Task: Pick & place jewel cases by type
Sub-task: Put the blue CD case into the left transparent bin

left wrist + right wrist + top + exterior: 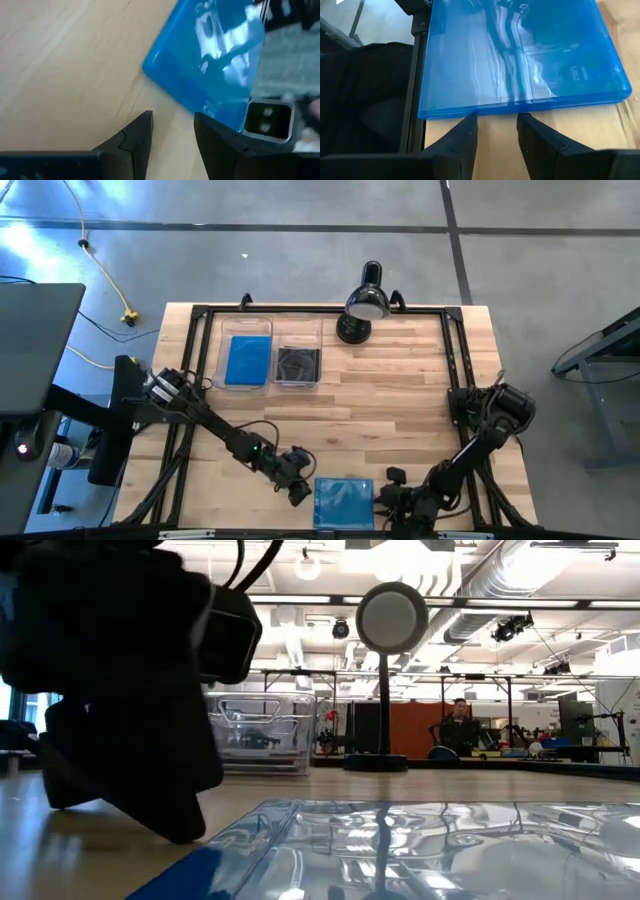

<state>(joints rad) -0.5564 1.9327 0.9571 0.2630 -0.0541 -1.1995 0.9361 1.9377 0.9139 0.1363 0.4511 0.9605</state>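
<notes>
One translucent blue jewel case [343,502] lies flat at the table's near edge, in the middle; it fills the low view's foreground [420,850]. My left gripper [297,490] is open and low at the case's left side, and its wrist view shows the case [210,55] just ahead of the gripper [172,122]. My right gripper [385,498] is open at the case's right side, its tips [497,117] level with the case's edge [520,102]. Other cases lie in two bins: blue ones [247,360] and dark ones [298,364]. My left gripper has one fingertip [200,120] close to the blue case's edge [200,107]; I cannot tell whether it touches. My right gripper has both fingertips [470,120] right at the case's near edge [485,106]; I cannot tell whether they touch it.
Two clear bins [270,352] stand side by side at the far left of the table. A black desk lamp [362,305] stands at the far edge, and in the low view [392,620] it rises behind the case. A black frame rail [455,350] borders the table. A person [460,725] is far off.
</notes>
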